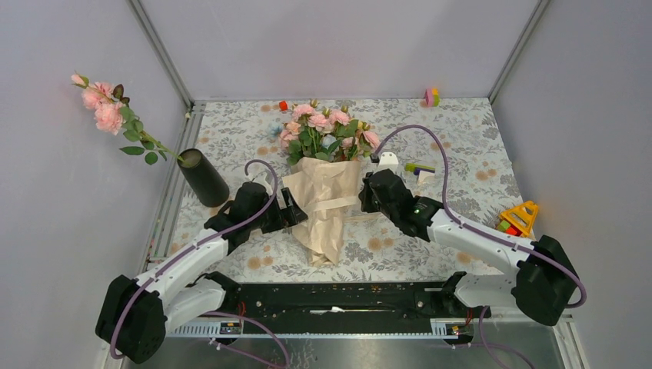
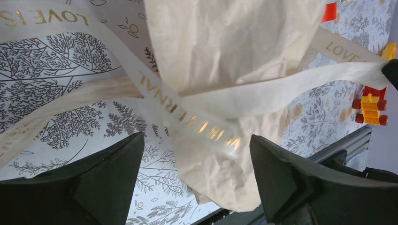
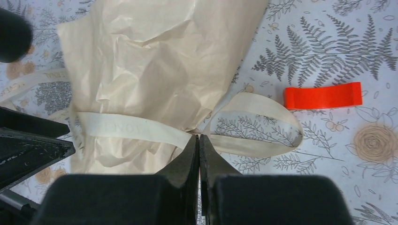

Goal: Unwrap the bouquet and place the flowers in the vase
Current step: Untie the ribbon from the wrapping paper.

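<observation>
Stems unseen inside bouquet (image 1: 327, 201) paper. R gripper (image 3: 198, 138) clamps ribbon (image 3: 126, 127), though I can't make out contact; L gripper (image 2: 197, 138) spread wide.

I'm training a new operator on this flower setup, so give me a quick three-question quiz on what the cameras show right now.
1. True or false: the vase holds a pink flower stem.
2. The left end effector, beside the bouquet, is: A) open, B) shut on the bouquet, C) shut on the vase.
3. Fill in: the right end effector is shut on the cream ____.

Key: 1 true; 2 A; 3 ribbon.
</observation>
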Tool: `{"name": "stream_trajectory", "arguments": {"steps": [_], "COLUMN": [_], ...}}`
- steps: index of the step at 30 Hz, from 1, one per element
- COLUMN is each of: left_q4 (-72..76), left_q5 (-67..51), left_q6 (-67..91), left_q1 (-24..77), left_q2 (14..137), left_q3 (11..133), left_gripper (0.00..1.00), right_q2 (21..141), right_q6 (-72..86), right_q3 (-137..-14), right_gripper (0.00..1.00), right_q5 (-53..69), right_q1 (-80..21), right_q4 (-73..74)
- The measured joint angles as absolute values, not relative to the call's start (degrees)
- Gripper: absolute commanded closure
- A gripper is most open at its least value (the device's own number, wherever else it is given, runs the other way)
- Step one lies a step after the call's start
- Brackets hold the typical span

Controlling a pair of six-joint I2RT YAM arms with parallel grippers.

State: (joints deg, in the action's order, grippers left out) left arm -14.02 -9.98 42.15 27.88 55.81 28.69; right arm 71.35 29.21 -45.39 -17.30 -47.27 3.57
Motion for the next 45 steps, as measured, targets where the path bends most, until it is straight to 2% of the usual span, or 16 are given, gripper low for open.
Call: {"name": "stream_trajectory", "arguments": {"steps": [6, 12, 24, 29, 34, 39, 45], "left_q4": [-11.2, -8.8, -8.3, -9.7, -11.4, -15.3, -18.4], "left_q5": [-10.0, -10.0, -9.6, -8.5, -6.5, -3.8, -2.7], "left_q6": [43.2, 43.8, 45.0, 45.1, 45.0, 44.5, 43.5], "left_q1": [27.9, 27.9, 27.9, 27.9, 27.9, 27.8, 24.6], "left_q2": [58.7, 61.1, 60.5, 59.3, 57.1, 53.9, 51.1], "left_q3": [28.4, 28.4, 26.5, 25.6, 25.6, 26.3, 28.3], "left_gripper": [0.18, 0.4, 0.67, 0.84, 0.9, 1.0, 1.0], "right_q2": [70.2, 69.2, 65.1, 63.9, 61.9, 59.4, 57.1], "right_q6": [28.3, 28.2, 28.0, 28.0, 27.9, 26.6, 24.1], "right_q3": [-44.7, -43.7, -42.4, -41.6, -41.5, -41.5, -43.4], "right_gripper": [1.0, 1.0, 1.0, 1.0, 1.0, 1.0, 1.0], "right_q5": [-19.3, -20.3, -21.4, -21.4, -21.6, -23.1, -24.8], "right_q1": [-47.2, -47.0, -43.3, -41.1, -38.9, -35.6, -31.0], "right_q4": [4.7, 5.0, 7.0, 7.2, 8.3, 11.0, 14.7]}}
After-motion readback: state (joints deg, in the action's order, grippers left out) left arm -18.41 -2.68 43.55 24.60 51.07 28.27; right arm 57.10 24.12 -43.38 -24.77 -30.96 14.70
